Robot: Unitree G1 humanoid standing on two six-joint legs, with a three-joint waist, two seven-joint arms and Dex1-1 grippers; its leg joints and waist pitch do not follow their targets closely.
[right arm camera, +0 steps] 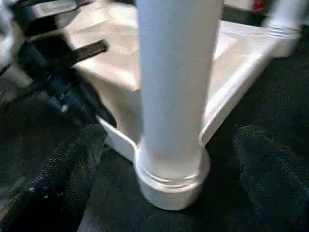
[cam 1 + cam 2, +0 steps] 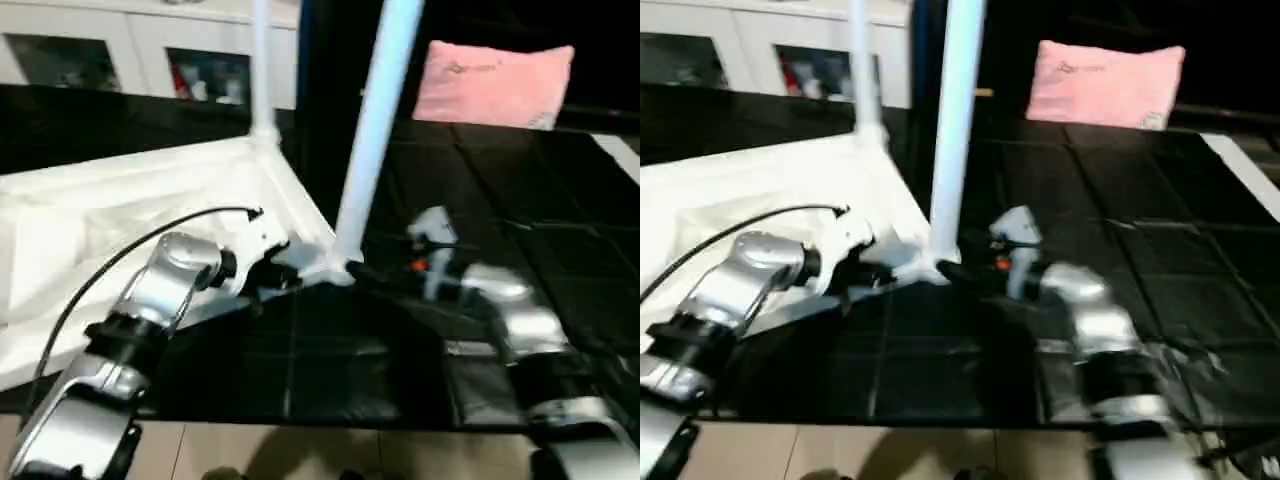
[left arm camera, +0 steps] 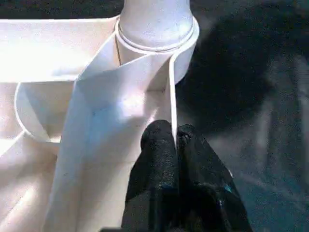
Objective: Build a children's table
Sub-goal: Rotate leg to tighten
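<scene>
Silver forearms reach in from both sides toward the near corner of the white plastic rectangular tabletop (image 2: 110,215), which lies ribbed underside up on the black-covered table. The left gripper (image 3: 173,140) comes in low over the tabletop's edge, its two black fingers pressed together on the thin upright rim wall just beside the corner socket. The right gripper (image 1: 169,159) points level at that same corner, its fingers (image 1: 58,174) spread wide on either side of the long white tapered round leg (image 2: 375,130), not touching it. That leg stands upright in the near socket; a second white leg (image 2: 262,70) stands in the far corner. A pink pillow (image 2: 495,85) lies beyond.
</scene>
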